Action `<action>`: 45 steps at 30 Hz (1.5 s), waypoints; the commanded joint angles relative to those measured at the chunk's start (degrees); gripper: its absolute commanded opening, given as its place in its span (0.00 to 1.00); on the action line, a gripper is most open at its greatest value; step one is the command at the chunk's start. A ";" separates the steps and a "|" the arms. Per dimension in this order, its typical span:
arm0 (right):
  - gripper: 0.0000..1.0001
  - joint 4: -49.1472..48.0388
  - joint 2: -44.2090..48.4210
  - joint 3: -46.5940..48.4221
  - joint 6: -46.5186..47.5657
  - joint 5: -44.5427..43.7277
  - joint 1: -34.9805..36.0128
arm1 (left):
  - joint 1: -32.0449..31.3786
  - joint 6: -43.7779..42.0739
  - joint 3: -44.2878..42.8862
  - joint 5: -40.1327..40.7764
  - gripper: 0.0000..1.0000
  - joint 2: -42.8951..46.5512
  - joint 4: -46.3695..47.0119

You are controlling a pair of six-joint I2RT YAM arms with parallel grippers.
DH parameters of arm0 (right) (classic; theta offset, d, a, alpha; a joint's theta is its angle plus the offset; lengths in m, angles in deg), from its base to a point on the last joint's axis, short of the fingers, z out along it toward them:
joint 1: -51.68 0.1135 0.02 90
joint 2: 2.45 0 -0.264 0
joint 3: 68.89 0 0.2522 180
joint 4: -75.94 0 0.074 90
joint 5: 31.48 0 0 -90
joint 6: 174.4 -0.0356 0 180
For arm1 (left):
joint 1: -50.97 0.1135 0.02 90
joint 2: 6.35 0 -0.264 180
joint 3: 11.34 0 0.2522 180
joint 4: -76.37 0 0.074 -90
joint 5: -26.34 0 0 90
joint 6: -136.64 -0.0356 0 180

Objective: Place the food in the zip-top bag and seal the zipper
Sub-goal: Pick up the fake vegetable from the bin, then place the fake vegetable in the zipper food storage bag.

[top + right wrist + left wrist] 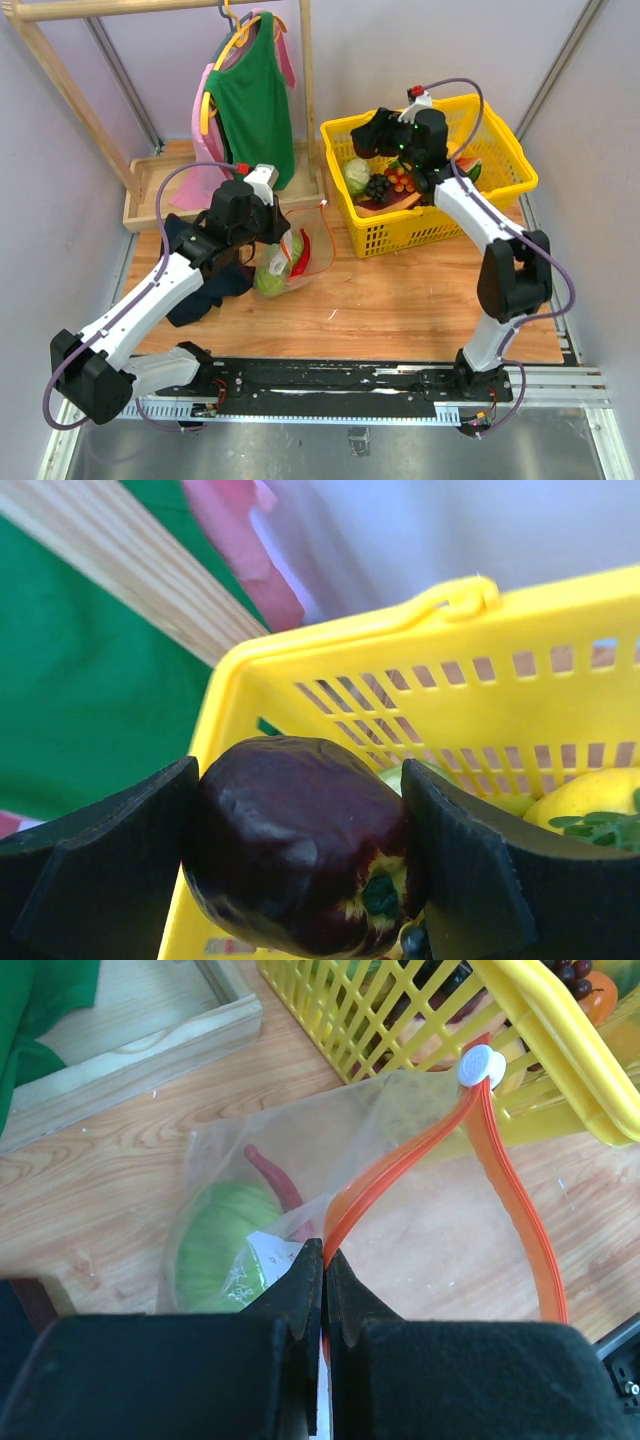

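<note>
Wooden table [400, 310] carries the zip-top bag [296, 262] left of centre, just off the near-left corner of the yellow basket [500, 190], which sits at the far right. The left wrist and top external views show the zipper [400, 1165] parted, its white slider [481, 1065] by the basket, and the left gripper [323, 1260] with fingers pressed together on the bag's mouth edge. A green round toy [215, 1240] and a red chilli [275, 1175] lie inside. The right wrist and top external views show the right gripper [300, 780] pinching a dark purple toy [290, 860] over the basket.
</note>
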 commanded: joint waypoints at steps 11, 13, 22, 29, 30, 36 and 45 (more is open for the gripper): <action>0.62 10.61 24.03 -11.23 14.44 -4.07 3.61 | 0.24 0.68 0.74 -3.14 0.00 1.84 2.38; 0.62 12.28 27.53 -12.85 16.16 -5.34 5.42 | 0.26 0.69 0.68 -3.26 0.00 1.95 2.34; 0.62 18.75 36.25 -16.86 24.01 -6.77 17.54 | 0.24 1.06 0.71 -4.84 0.00 2.33 2.43; 0.62 13.41 36.29 -20.68 29.00 -8.12 28.50 | 0.25 1.21 0.59 -5.66 0.00 2.42 2.34; 0.62 12.25 35.87 -21.14 29.91 -8.53 29.82 | 0.27 1.26 0.60 -5.89 0.00 2.43 2.34; 0.63 3.58 31.63 -24.83 32.47 -12.18 35.46 | 0.24 1.39 0.76 -6.76 0.01 2.74 2.60; 0.65 -3.51 26.33 -28.97 33.09 -13.36 36.45 | 0.20 1.48 0.85 -7.09 0.01 3.48 2.69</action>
